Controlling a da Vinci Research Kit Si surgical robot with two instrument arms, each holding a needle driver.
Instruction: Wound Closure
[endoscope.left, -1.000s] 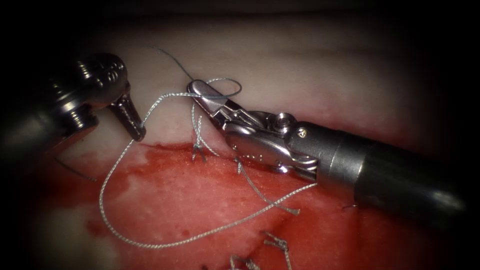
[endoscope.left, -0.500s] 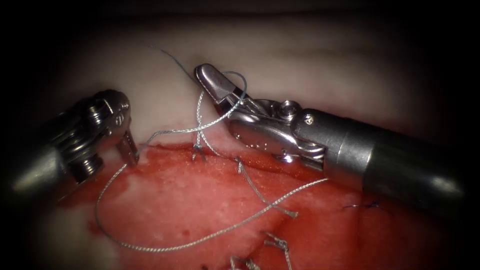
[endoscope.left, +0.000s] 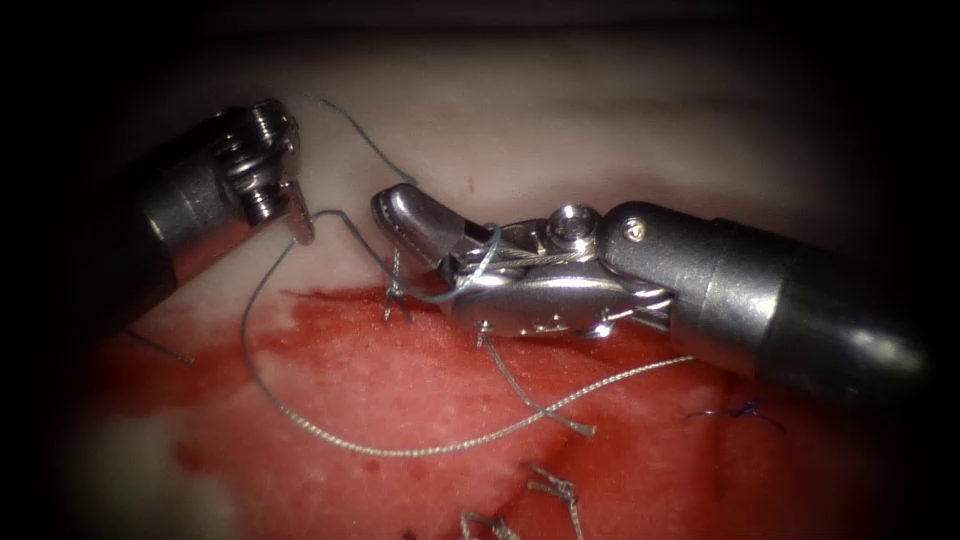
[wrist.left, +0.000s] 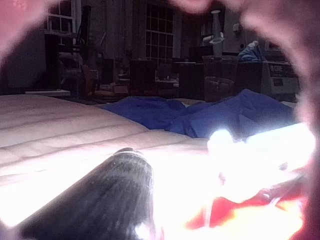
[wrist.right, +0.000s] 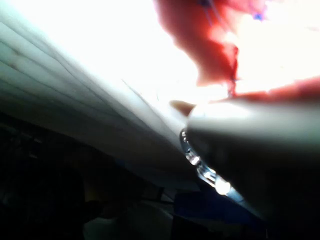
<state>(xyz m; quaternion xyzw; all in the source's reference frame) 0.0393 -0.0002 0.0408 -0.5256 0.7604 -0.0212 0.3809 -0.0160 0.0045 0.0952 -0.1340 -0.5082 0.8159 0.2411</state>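
Our thread (endoscope.left: 400, 448) lies in a long loop over the reddened tissue (endoscope.left: 350, 390), running up to the left tool (endoscope.left: 298, 225), whose jaws are closed on it. A turn wraps the right tool (endoscope.left: 410, 222), jaws together, seemingly holding nothing. We see no needle. Several knotted stitches (endoscope.left: 395, 300) already sit along the cut; this knot is unfinished.

Left gripper (endoscope.left: 300, 228) has risen, drawing thread (endoscope.left: 262, 290) upward.

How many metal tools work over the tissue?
2. Left arm's silver tool, upper left, pincer shut on grey braided thread; right arm's silver tool, from the right, thread looped round its shut pincer.
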